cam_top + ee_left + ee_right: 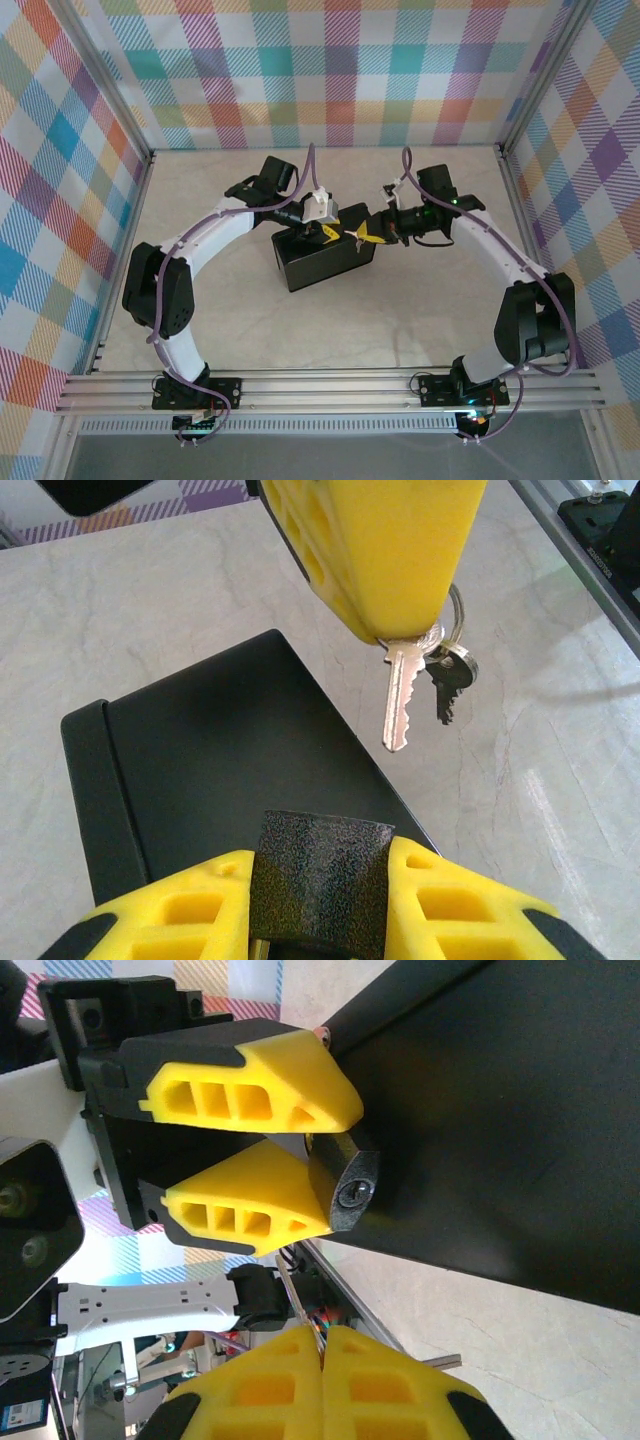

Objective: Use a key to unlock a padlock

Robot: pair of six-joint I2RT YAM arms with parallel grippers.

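The small black padlock point(320, 880) is clamped between the yellow fingers of my left gripper point(320, 872), above a black box. In the right wrist view the padlock point(348, 1188) turns its keyhole end toward the camera, with the left gripper point(340, 1165) around it. My right gripper point(323, 1335) is shut on the silvery key point(300, 1305), seen edge-on. In the left wrist view the key point(400, 695) hangs blade down from the right gripper point(400, 630), a short way from the padlock and not touching it. In the top view the left gripper point(328, 233) and the right gripper point(362, 234) face each other over the box.
The black box point(325, 262) lies on the pale marbled table point(420, 320) under both grippers. A second, dark-headed key point(450, 675) dangles on the same ring. Metal rails point(330, 390) run along the near edge, and checked walls enclose the other sides.
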